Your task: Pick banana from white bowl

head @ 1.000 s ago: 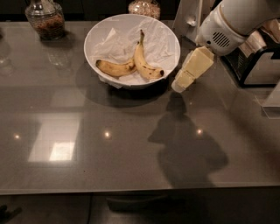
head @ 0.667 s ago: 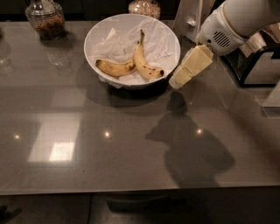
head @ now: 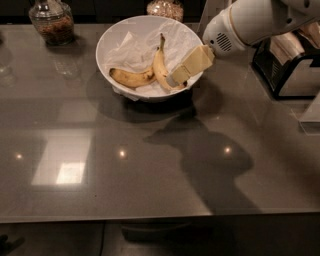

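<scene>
The white bowl (head: 107, 47), lined with crumpled white paper, stands at the back middle of the grey table. Two bananas lie in it. The banana (head: 160, 64) is the longer, straighter one, with its thin stem pointing to the back. A shorter curved banana (head: 131, 77) lies to its left and touches it. My gripper (head: 174, 80) reaches in from the right over the bowl's right rim. Its cream tip is above the near end of the longer banana and hides part of that end. I cannot tell whether it touches the banana.
A glass jar (head: 50, 21) with dark contents stands at the back left, and a second jar (head: 165, 7) behind the bowl. A black and metal appliance (head: 290, 62) stands at the right. The table's front edge (head: 150, 217) runs along the bottom.
My gripper has moved left, from beside the bowl's right rim to over the rim and the longer banana's near end. The bananas and bowl have not moved.
</scene>
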Robot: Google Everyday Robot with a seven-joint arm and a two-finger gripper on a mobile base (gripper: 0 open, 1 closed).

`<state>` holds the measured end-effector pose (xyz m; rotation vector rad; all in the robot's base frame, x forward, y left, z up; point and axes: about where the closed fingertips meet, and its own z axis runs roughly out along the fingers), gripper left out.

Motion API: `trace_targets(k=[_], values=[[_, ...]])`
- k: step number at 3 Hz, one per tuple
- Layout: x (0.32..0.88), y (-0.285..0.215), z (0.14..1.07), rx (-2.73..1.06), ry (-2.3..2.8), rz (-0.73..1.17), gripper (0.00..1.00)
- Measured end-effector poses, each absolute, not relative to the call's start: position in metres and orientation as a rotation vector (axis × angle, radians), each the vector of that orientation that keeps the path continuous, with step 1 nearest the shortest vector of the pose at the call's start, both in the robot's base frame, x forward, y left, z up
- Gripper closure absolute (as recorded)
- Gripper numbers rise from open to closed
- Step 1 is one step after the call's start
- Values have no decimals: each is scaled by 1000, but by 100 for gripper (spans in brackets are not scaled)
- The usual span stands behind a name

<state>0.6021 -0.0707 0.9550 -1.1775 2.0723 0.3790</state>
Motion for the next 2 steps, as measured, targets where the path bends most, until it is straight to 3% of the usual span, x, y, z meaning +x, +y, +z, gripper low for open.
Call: trace_targets(k=[1, 2], values=[[624, -45, 947, -1166, 2069, 409, 5], [644, -27, 936, -1172, 2087, 401, 23]])
